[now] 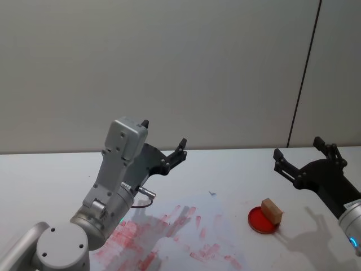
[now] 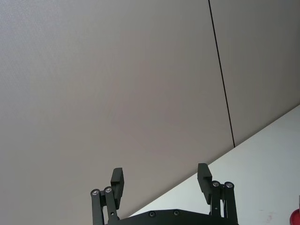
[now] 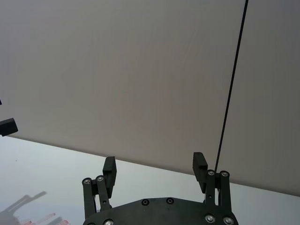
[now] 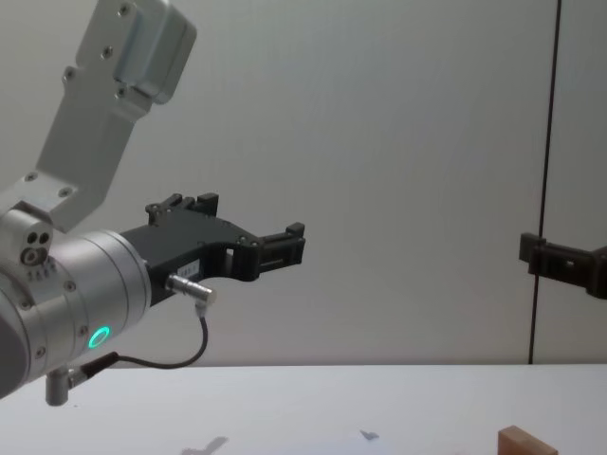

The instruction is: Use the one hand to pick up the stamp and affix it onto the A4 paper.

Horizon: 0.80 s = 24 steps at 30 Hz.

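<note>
We see the white desk (image 1: 51, 169) bearing the A4 paper (image 1: 220, 226), smeared with red marks, below the raised left claw (image 1: 163, 132), whose fingers stand apart and empty. The right claw (image 1: 297, 145) hangs raised, likewise spread. Below and just inward of the right claw, a red ink pad (image 1: 256, 221) carries the stamp (image 1: 271, 210).

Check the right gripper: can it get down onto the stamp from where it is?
Likely yes. The right gripper hangs open just beyond the stamp, which stands exposed on the red pad, nothing over it. The left gripper is raised well off to the left.
</note>
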### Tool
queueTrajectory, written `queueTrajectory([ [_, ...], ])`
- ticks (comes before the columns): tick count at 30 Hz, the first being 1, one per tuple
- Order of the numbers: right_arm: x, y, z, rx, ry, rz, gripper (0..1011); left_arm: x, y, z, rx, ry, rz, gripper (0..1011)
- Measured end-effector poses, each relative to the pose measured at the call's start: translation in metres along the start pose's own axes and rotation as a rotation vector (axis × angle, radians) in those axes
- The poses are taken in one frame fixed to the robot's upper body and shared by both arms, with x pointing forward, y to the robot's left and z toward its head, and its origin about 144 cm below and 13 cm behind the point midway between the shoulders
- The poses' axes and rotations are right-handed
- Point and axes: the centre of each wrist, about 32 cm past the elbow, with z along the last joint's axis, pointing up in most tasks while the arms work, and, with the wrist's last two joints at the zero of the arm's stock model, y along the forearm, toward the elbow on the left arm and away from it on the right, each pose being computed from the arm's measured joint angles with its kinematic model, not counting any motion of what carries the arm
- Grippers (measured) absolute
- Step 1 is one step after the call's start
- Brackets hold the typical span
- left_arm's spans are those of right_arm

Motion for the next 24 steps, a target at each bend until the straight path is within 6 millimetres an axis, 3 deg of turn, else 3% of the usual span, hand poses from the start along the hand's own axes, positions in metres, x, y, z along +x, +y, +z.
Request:
queueTrajectory([
  [24,-0.0002,0.0000,-0.0001,0.000,0.000,0.001,1001,0.0000,0.0000,0.0000,0.000,0.000,0.000,1001],
])
